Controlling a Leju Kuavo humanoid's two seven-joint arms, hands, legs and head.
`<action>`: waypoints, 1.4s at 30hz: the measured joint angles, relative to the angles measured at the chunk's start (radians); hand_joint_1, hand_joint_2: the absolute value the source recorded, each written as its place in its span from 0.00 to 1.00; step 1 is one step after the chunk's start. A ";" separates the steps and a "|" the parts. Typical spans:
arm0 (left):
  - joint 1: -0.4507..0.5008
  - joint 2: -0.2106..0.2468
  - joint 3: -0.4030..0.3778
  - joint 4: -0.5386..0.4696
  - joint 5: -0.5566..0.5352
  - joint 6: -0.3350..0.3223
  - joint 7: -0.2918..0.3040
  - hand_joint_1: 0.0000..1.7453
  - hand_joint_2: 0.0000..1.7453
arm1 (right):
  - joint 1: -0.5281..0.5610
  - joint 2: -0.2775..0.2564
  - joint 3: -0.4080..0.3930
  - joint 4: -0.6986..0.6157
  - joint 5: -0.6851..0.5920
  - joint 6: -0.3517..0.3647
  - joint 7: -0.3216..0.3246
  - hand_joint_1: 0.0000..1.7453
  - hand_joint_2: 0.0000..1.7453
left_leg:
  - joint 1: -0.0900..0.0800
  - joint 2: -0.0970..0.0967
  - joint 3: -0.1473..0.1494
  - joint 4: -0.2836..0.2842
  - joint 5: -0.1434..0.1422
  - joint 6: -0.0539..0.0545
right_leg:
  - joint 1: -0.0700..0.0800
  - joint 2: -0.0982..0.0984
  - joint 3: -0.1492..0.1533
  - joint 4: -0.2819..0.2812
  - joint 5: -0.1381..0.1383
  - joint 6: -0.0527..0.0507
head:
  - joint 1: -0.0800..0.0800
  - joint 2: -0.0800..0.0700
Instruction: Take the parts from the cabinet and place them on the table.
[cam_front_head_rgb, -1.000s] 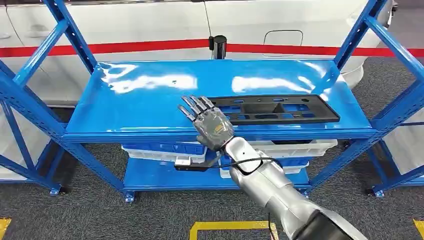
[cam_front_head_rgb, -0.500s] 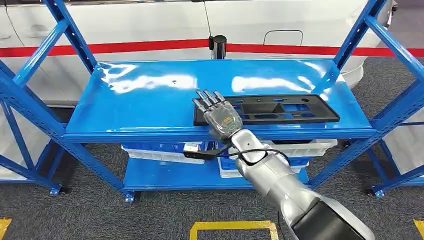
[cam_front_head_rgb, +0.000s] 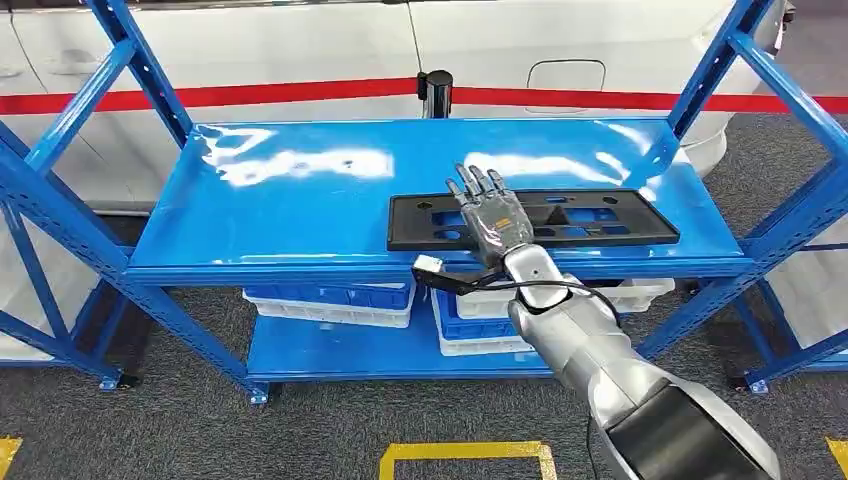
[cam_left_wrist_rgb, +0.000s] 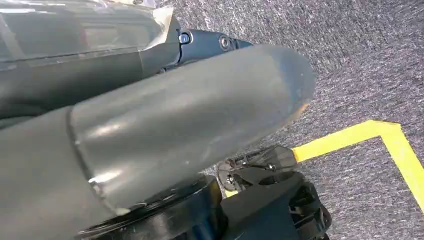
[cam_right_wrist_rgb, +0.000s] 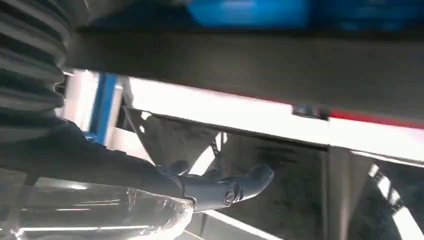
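A long black part (cam_front_head_rgb: 560, 219) with cut-out slots lies flat on the blue cabinet's (cam_front_head_rgb: 300, 200) top shelf, right of the frame's centre in the head view. The right hand (cam_front_head_rgb: 490, 214) is over its left-middle stretch, fingers spread and extended, gripping nothing. White and blue bins (cam_front_head_rgb: 330, 300) sit on the lower shelf. The left hand is open and empty.
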 joint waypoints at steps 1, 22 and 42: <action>0.000 0.000 0.000 0.000 0.000 0.000 -0.005 0.00 0.00 | 0.000 -0.005 -0.006 0.004 -0.005 0.002 0.000 1.00 1.00 | 0.000 0.000 0.000 0.000 0.000 0.000 | 0.000 0.000 0.000 0.000 0.000 0.000 | 0.000 0.000; -0.001 -0.005 0.052 0.000 0.036 0.079 -0.291 0.00 1.00 | 0.011 -0.017 -0.060 -0.001 0.033 -0.135 -0.111 1.00 1.00 | 0.000 0.001 -0.001 0.000 0.000 0.000 | 0.000 0.000 0.000 0.000 0.000 0.000 | 0.000 0.000; -0.010 -0.013 0.074 0.000 -0.054 0.118 -0.097 0.00 1.00 | 0.096 -0.040 -0.190 -0.281 -0.010 -0.152 -0.229 1.00 1.00 | 0.010 0.008 -0.005 -0.017 0.027 0.027 | -0.012 -0.009 -0.024 0.025 -0.018 0.011 | 0.000 0.000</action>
